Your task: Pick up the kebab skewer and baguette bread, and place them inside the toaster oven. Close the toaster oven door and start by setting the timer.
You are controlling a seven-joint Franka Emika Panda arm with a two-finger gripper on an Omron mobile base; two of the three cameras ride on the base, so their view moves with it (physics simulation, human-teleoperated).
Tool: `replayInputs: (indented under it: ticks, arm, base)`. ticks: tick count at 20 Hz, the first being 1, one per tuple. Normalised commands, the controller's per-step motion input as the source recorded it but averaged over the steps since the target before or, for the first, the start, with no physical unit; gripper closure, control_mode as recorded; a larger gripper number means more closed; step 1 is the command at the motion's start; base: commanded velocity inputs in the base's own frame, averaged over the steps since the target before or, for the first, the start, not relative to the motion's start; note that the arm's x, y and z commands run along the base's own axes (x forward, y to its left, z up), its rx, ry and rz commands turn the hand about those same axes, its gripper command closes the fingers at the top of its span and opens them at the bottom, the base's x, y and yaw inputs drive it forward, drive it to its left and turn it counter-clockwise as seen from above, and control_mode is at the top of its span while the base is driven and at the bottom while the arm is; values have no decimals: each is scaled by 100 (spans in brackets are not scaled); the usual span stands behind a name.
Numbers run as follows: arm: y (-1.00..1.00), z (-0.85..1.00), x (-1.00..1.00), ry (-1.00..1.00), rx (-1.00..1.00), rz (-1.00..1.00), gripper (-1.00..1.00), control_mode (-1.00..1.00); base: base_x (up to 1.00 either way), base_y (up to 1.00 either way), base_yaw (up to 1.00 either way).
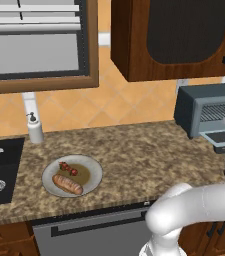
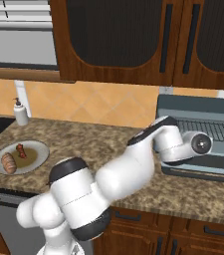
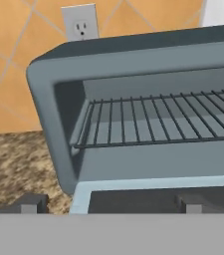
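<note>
Meanwhile, the gripper point(image 3: 108, 205) hovers with its fingers spread wide and empty before the toaster oven point(image 3: 133, 64), whose toaster oven door point(image 3: 158, 191) lies dropped open below a bare wire rack point(image 3: 153, 119). Both foods wait on the plate point(image 1: 95, 170) at nine o'clock from the oven: the kebab skewer point(image 1: 68, 168) at the plate's twelve o'clock, the baguette bread point(image 1: 67, 184) at six. Fetching the skewer looks next; best swing well left, descend squarely over the thin stick, and pinch across its middle.
</note>
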Motion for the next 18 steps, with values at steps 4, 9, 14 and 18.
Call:
replayInputs:
  ticks: [4,9,14,18]
  arm:
    - [-4,0,30,-11,0,0,-100,-100]
    - [-17,0,17,-2,0,0,-100,-100]
    - [-16,-1,14,-3,-9,0,-100,-100]
    - [-15,0,29,-3,-3,-1,-100,-100]
  base:
    - [0,0,0]
    - [0,0,0]
    - [0,0,0]
    - [0,0,0]
